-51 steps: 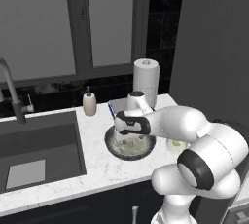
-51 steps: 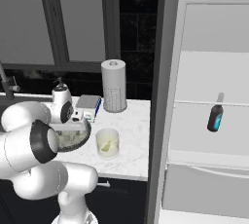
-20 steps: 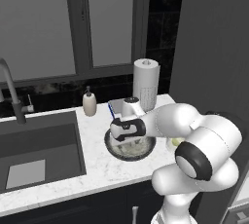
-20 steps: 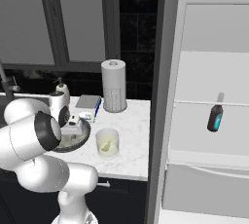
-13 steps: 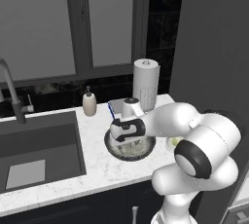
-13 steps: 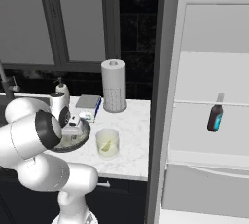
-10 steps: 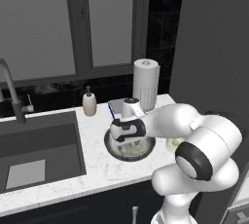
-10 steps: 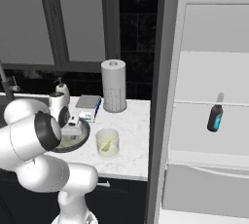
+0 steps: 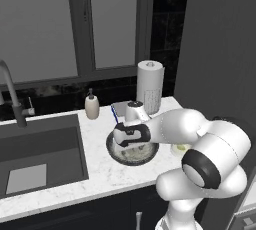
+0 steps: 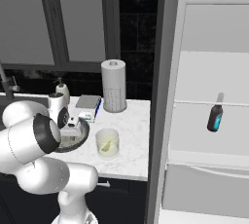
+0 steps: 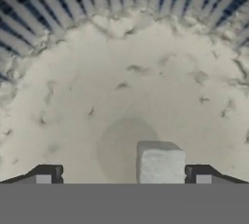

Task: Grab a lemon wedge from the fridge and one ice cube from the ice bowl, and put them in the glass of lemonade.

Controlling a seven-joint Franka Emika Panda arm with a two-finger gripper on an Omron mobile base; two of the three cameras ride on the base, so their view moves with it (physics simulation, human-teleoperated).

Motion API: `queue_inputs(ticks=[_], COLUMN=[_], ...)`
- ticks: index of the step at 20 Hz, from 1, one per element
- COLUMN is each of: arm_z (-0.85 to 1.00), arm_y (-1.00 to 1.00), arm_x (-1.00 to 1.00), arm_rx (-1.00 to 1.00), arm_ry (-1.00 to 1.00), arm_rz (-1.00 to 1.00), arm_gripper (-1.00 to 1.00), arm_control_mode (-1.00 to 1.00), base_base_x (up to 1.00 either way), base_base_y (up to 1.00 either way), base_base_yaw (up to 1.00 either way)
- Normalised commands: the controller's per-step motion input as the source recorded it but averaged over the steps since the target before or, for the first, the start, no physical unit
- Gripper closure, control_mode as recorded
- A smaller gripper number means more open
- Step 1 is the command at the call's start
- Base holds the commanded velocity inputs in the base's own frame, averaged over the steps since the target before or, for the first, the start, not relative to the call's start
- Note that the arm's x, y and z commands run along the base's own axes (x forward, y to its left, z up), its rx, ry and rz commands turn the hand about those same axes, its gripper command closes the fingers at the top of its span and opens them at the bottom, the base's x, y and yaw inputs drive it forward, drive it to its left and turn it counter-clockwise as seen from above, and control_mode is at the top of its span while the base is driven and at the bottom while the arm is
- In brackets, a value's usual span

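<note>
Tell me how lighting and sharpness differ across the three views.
Left base view: dim and evenly lit, soft shadow under the ice bowl. Right base view: the fridge interior is brightest, without glare. Hand view: close and slightly soft, with the ice cube between the open gripper tips.

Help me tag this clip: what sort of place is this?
A rendered home kitchen, it seems: a sink with a faucet set in a marble counter, and an open fridge beside it.

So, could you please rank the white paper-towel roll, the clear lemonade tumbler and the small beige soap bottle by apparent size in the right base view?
1. White paper-towel roll, largest.
2. Clear lemonade tumbler, nearer the camera.
3. Small beige soap bottle, smallest, partly hidden by the arm.
</note>
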Motion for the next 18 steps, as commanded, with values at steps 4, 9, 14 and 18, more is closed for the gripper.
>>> queue_inputs(ticks=[4, 9, 14, 18], arm_z=[0.0, 0.0, 0.0, -0.04], arm_y=[0.0, 0.0, 0.0, 0.0], arm_x=[0.01, 0.07, 0.0, 0.13], arm_rx=[0.0, 0.0, 0.0, 0.0], arm_ry=[0.0, 0.0, 0.0, 0.0], arm_rz=[0.0, 0.0, 0.0, 0.0], arm_gripper=[-1.0, -1.0, -1.0, -1.0], arm_control_mode=[-1.0, -1.0, -1.0, -1.0], base_base_x=[0.0, 0.0, 0.0, 0.0], base_base_y=[0.0, 0.0, 0.0, 0.0], base_base_yaw=[0.0, 0.0, 0.0, 0.0])
